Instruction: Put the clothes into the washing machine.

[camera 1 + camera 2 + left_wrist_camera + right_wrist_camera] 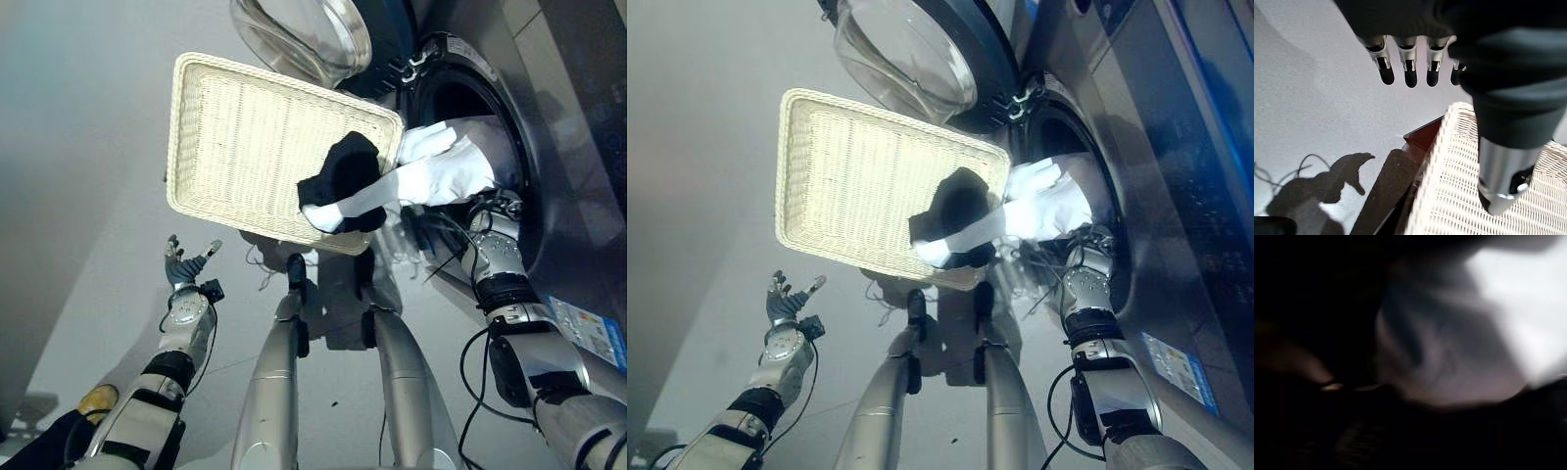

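A white garment (441,166) is draped from the basket (245,137) into the washing machine (549,147). The left hand (182,266) is held spread, empty; the right hand's grip cannot be told.

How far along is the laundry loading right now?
Washer door is open. In hand: the white garment stretches from the basket into the drum, the right hand buried under it. Left: the black garment lies in the basket. Left hand hangs open, idle.

Silver-grey arms, dark ribbed wrist covers, dark-tipped silver fingers (1410,73).
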### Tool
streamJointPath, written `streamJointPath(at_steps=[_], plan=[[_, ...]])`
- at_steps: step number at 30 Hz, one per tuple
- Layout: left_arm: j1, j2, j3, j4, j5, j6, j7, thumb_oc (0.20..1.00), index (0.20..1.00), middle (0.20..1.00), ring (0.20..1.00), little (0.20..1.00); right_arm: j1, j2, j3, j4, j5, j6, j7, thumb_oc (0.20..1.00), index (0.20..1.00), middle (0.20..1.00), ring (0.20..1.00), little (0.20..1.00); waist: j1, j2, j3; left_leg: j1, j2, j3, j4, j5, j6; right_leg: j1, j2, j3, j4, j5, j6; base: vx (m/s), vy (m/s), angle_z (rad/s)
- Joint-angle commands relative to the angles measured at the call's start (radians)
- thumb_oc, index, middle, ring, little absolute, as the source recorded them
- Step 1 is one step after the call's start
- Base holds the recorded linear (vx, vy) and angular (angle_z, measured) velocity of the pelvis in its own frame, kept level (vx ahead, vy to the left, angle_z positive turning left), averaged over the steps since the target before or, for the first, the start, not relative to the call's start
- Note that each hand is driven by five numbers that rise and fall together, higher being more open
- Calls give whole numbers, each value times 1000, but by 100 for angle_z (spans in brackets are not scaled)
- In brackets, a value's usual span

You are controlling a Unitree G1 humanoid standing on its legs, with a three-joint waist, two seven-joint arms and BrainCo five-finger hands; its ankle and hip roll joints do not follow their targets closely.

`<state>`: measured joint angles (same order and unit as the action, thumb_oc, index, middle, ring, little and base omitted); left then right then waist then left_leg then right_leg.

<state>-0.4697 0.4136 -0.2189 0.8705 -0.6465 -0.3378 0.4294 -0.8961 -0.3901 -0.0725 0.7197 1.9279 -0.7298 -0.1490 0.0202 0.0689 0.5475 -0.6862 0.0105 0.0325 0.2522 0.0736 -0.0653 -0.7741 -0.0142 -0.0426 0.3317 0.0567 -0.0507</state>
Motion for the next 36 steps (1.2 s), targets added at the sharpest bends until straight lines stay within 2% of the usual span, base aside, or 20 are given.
streamJointPath(at_steps=[1,3,5,6,7,10,12,13,14,16,18,20,21,22,23,24,26,27,30,36], plan=[[71,19,17,-8,-37,-21,-53,1000,1000,1000,1000,1000,-78,-379,-197,5,28,-366,-126,200,200,200,200,200,-62,71,-27,-6,-44,26,35,-57,0,-1,17,-44,132,-151,68,43,78,5],[90,30,29,-1,-61,-3,-97,1000,1000,1000,1000,1000,-58,-450,-251,-50,24,-530,-114,200,200,200,200,200,-86,77,-27,3,-43,37,45,-65,3,0,17,-34,145,-157,64,50,86,-7],[97,32,33,5,-68,9,-120,1000,1000,1000,1000,1000,-41,-488,-283,-66,44,-607,-91,200,200,200,200,200,-97,78,-27,9,-43,44,54,-73,5,2,18,-25,158,-165,63,20,48,-12],[97,32,35,6,-68,13,-125,1000,1000,1000,1000,1000,-38,-494,-290,-66,44,-623,-96,200,200,200,200,200,-99,79,-27,5,-42,46,53,-64,6,-2,18,-25,155,-156,62,39,47,-11],[102,34,37,12,-75,27,-148,1000,1000,1000,1000,1000,-12,-524,-328,-77,44,-668,-170,200,200,200,200,200,-111,78,-27,8,-39,52,58,-63,5,0,19,-21,161,-155,63,55,29,-5],[109,32,33,27,-74,45,-174,1000,1000,1000,1000,1000,55,-537,-383,-76,44,-652,-277,200,200,200,200,200,-123,79,-27,20,-37,59,62,-65,5,8,22,-10,172,-157,61,37,29,-3],[108,20,24,36,-67,60,-193,1000,1000,1000,1000,1000,79,-514,-395,-76,44,-600,-340,200,200,200,200,200,-128,84,-27,26,-38,67,66,-65,5,11,22,-4,174,-155,61,34,32,-10],[105,7,12,42,-56,66,-206,1000,1000,1000,1000,1000,84,-482,-388,-77,44,-532,-354,658,658,658,658,658,-124,91,-27,33,-40,73,65,-64,6,15,20,-1,175,-156,61,27,38,-16],[104,-5,1,41,-54,66,-208,1000,1000,1000,1000,1000,76,-456,-379,-87,44,-491,-363,1000,1000,1000,1000,1000,-121,98,-27,38,-42,75,62,-62,6,18,18,0,174,-156,61,24,51,-15],[106,-15,-4,41,-54,67,-207,1000,1000,1000,1000,1000,73,-433,-372,-95,44,-439,-362,1000,1000,1000,1000,1000,-122,103,-27,43,-44,77,57,-60,7,20,16,1,172,-155,62,5,45,-7],[103,-62,-56,21,-46,69,-194,1000,1000,1000,1000,1000,37,-309,-297,-108,44,-260,-348,1000,1000,1000,1000,1000,-107,130,-27,62,-56,79,40,-66,8,35,8,6,166,-173,63,18,50,-11],[101,-68,-62,14,-45,72,-191,1000,1000,1000,1000,1000,29,-284,-284,-115,44,-234,-338,1000,1000,1000,1000,1000,-103,134,-27,56,-56,80,32,-52,9,30,7,4,156,-159,63,-17,6,-7],[94,-82,-86,8,-48,72,-180,1000,1000,1000,1000,1000,29,-211,-238,-109,44,-67,-327,1000,1000,1000,1000,1000,-96,141,-27,56,-60,79,27,-59,10,31,0,0,154,-169,65,-40,-4,-4],[92,-82,-85,6,-47,73,-178,1000,1000,1000,1000,1000,27,-202,-235,-105,44,-27,-328,1000,1000,1000,1000,1000,-94,142,-27,48,-60,80,22,-46,11,24,1,-2,147,-154,64,-10,-6,-3],[88,-84,-98,6,-53,70,-171,1000,1000,1000,1000,1000,30,-171,-211,-91,44,73,-303,1000,1000,1000,1000,1000,-91,144,-27,51,-61,80,20,-55,12,27,0,-3,150,-167,64,-73,-6,2],[80,-86,-104,4,-58,65,-165,1000,1000,1000,1000,1000,24,-150,-189,-67,44,181,-247,1000,1000,1000,1000,1000,-84,146,-27,36,-59,83,7,-38,13,14,2,-7,137,-149,64,-63,1,6],[76,-88,-108,8,-65,56,-161,1000,1000,1000,1000,1000,28,-122,-164,-22,44,319,-123,1000,1000,1000,1000,1000,-78,147,-27,27,-57,83,-6,-30,12,6,5,-13,131,-148,65,-66,3,-3],[77,-89,-109,9,-66,53,-161,1000,1000,1000,1000,1000,28,-118,-163,-15,44,339,-99,1000,1000,1000,1000,1000,-77,148,-27,27,-58,82,-8,-29,12,5,5,-13,131,-147,65,-1,-5,-15],[91,-104,-114,17,-64,29,-158,1000,1000,1000,1000,1000,48,-71,-160,5,44,441,134,1000,1000,1000,1000,1000,-68,148,-27,19,-64,74,-24,-21,13,0,8,-20,122,-144,69,-39,3,1],[106,-120,-117,18,-67,26,-154,1000,1000,1000,1000,1000,59,-62,-147,17,44,468,230,1000,1000,1000,1000,1000,-65,150,-27,20,-72,68,-34,-21,15,-2,8,-22,117,-145,74,-13,38,-3]])
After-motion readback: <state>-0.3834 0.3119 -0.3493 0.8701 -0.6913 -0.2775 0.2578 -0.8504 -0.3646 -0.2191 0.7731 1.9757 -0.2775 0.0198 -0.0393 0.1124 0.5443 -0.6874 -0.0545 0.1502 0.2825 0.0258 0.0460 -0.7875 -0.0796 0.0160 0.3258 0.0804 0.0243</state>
